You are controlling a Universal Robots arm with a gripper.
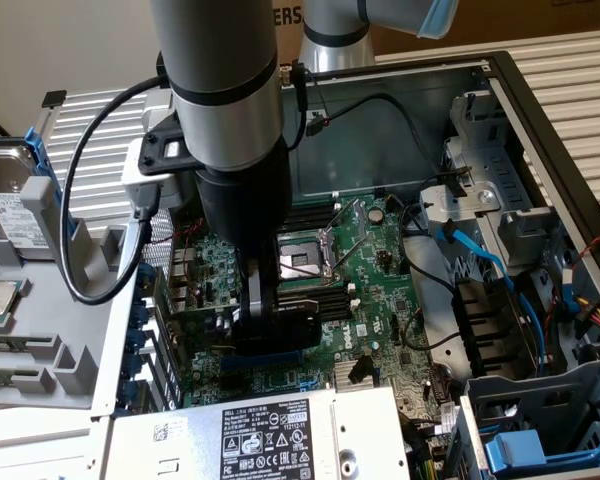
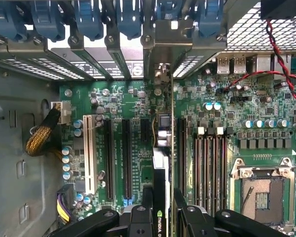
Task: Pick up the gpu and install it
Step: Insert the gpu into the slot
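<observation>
My gripper hangs inside the open computer case, shut on the gpu. The card stands on edge between the two black fingers, its black shroud with a green logo facing the camera. Its silver end bracket reaches up to the row of rear slot openings. The card is lined up along one black expansion slot of the green motherboard; whether it is seated I cannot tell. In the exterior view the gripper is low over the motherboard, with the gpu dark beneath it above a blue slot.
Blue slot latches line the case's rear. A red and black wire crosses near the rear ports. The power supply sits in front, a drive cage and blue cables on the exterior view's right.
</observation>
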